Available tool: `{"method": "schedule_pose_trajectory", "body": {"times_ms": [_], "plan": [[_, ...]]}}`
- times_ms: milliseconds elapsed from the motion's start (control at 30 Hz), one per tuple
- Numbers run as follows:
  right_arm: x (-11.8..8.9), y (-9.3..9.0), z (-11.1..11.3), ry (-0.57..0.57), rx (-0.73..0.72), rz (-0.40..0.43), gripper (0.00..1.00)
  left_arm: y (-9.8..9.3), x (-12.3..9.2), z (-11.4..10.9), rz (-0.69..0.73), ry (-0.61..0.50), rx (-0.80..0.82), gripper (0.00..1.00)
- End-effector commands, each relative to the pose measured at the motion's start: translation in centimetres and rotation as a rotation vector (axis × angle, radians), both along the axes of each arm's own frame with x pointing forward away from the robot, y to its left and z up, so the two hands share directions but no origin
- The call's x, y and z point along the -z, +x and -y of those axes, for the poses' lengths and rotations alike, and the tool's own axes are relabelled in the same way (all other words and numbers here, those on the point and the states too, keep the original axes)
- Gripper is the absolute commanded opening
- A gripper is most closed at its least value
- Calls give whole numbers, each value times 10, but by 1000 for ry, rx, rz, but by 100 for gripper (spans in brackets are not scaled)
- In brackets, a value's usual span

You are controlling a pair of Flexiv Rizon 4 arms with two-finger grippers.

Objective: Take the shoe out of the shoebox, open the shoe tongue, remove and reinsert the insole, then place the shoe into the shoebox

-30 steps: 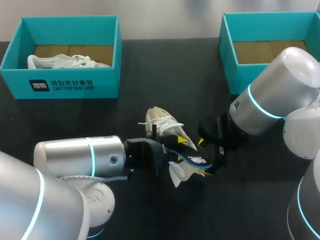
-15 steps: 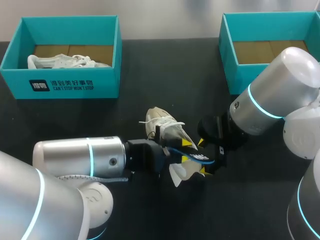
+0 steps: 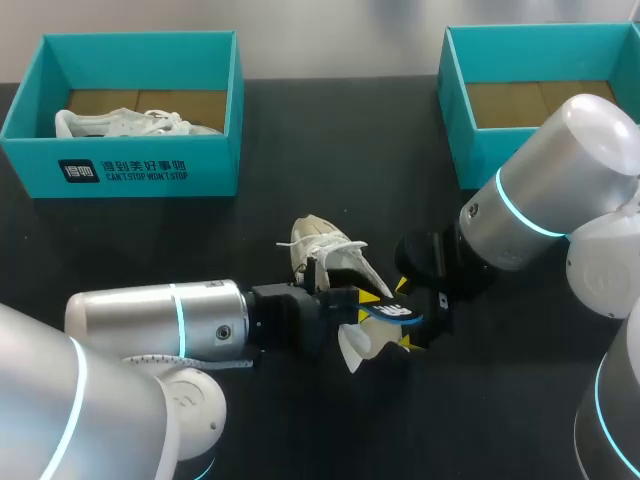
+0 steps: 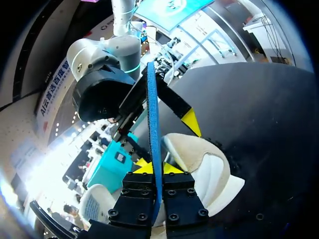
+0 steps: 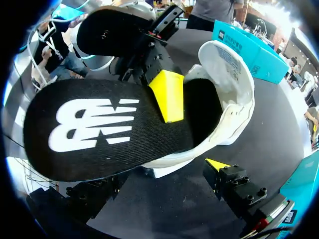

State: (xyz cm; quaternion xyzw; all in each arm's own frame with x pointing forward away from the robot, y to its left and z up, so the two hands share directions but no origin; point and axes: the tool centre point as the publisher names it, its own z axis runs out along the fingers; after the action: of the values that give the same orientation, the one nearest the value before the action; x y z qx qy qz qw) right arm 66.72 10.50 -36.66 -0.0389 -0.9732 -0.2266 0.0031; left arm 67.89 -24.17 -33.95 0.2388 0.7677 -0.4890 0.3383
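Observation:
A white shoe (image 3: 328,252) lies on the black table, its heel end (image 3: 358,347) towards my grippers. Its insole (image 3: 398,313), black on top with a blue edge, sticks partly out of the heel opening. My left gripper (image 3: 372,307) is shut on the insole. In the left wrist view the insole (image 4: 153,119) shows edge-on, pinched between the yellow tips of the left gripper (image 4: 155,169), with the shoe (image 4: 202,167) just beyond. My right gripper (image 3: 404,315) stands open around the insole's free end. In the right wrist view the insole (image 5: 99,129) covers one finger of the right gripper (image 5: 149,186).
A teal shoebox (image 3: 140,165) at the back left holds another white shoe (image 3: 130,123). A second teal shoebox (image 3: 478,150) stands at the back right, showing only its cardboard floor. My two arms crowd the table's front middle.
My left gripper has closed its fingers onto the insole and shifted slightly towards the front. The right arm and the shoe have stayed put.

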Motion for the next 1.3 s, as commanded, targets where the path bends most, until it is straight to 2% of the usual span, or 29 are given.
{"method": "schedule_pose_trajectory", "body": {"times_ms": [33,267,400,433,467,567,833,867,933,1067,1300], "plan": [[0,-1,0,-1,1,2,100,8,10,6,0,29,-33,0],[0,-1,0,-1,1,2,100,14,15,3,16,59,-57,0],[0,-1,0,-1,1,2,100,8,7,2,-9,16,-50,0],[0,-1,0,-1,1,2,100,6,5,2,-9,9,-46,32],[0,-1,0,-1,1,2,100,4,2,2,-6,6,-41,40],[0,-1,0,-1,1,2,100,-1,-5,5,-8,-24,-24,42],[0,-1,0,-1,1,2,100,-11,-21,14,-14,-69,24,40],[0,-1,0,-1,1,2,100,-11,-22,14,-8,-68,28,32],[0,-1,0,-1,1,2,100,-11,-22,15,-5,-67,29,0],[0,-1,0,-1,1,2,100,-8,-14,15,8,-50,27,0],[0,-1,0,-1,1,2,100,0,6,3,22,-11,7,0]]}}
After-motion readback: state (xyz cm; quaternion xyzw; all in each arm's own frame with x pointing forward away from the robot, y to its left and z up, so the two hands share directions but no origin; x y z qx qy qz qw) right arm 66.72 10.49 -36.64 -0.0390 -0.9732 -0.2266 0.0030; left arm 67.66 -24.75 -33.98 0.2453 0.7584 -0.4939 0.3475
